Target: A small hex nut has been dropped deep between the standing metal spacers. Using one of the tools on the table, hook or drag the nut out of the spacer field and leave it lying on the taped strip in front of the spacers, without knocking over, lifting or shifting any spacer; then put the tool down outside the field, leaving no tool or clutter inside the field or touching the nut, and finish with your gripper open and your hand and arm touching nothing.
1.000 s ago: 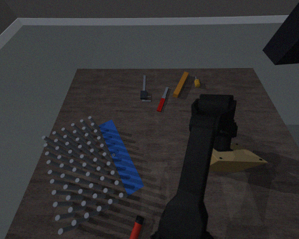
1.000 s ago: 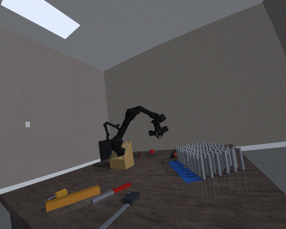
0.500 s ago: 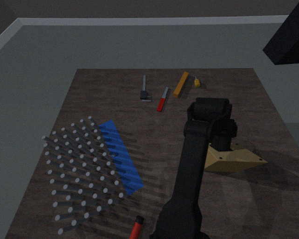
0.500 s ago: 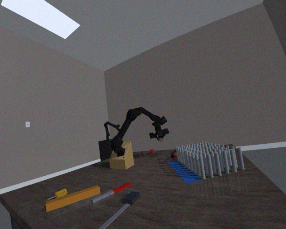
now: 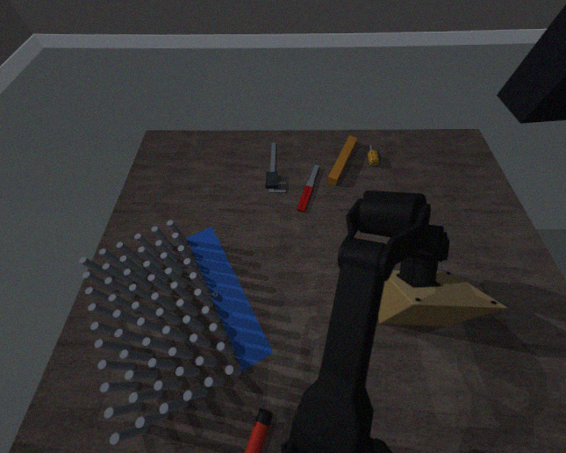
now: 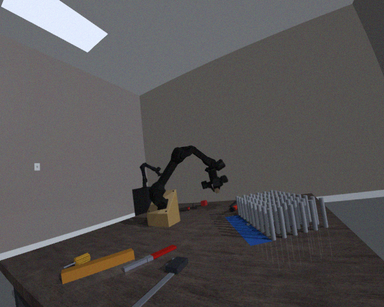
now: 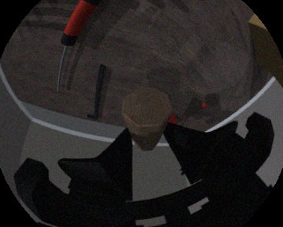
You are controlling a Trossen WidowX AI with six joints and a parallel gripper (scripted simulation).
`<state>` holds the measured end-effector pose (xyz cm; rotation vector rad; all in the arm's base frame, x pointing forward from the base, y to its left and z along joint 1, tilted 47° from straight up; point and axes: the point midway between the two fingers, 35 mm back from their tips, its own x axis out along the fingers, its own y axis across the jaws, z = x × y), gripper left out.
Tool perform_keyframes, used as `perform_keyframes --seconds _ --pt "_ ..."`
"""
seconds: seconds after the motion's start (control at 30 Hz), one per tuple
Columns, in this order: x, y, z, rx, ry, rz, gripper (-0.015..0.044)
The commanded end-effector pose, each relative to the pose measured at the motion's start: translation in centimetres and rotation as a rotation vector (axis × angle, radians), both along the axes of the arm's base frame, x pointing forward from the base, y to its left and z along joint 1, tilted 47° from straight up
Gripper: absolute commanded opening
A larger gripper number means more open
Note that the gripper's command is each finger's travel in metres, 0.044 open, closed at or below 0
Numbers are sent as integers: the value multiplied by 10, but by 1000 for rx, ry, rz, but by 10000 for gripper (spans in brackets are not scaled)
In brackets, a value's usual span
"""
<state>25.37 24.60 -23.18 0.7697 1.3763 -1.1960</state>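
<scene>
Reaching arm, top view: the arm [image 5: 346, 312] [image 6: 166, 171] stretches toward the picture's lower edge, its gripper out of frame.
Nut: a small ring-like nut [image 5: 215, 293] [image 6: 248, 224] appears to lie on the strip [image 5: 239, 302] [image 6: 244, 231], at its edge close to the front spacers [image 5: 205, 310] [image 6: 270, 222].
Nut risk: a swing back low over the strip could nudge it inward or tip a front spacer.
Arm, exterior view: arched high, elbow up, wrist bent over so the gripper [image 6: 216, 188] [image 7: 145, 127] points down, above the table and apart from the field.
Brown piece, exterior view: its end [image 6: 217, 190] [image 7: 147, 107] shows below the fingers; let go from this height, it could bounce or roll toward the spacers.
Gripper, wrist view: pinching the faceted, tapering brown piece between both fingers.
Driver, wrist view: the red-handled driver [image 5: 257, 436] [image 6: 234, 207] [image 7: 79, 19] lies near a bent black rod [image 7: 98, 90]; lowering the piece carelessly could strike either and shove it about.
Finish: likely set down away from the field, open, then lift straight off; a sticking piece might be dragged.
</scene>
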Motion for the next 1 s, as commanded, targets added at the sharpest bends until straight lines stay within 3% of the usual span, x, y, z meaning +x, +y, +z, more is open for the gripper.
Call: perform_keyframes --seconds 0.0,0.97 --pt "0 -6 -6 0 1 2 0" --pt "-5 -38 -37 -1 0 2 0"
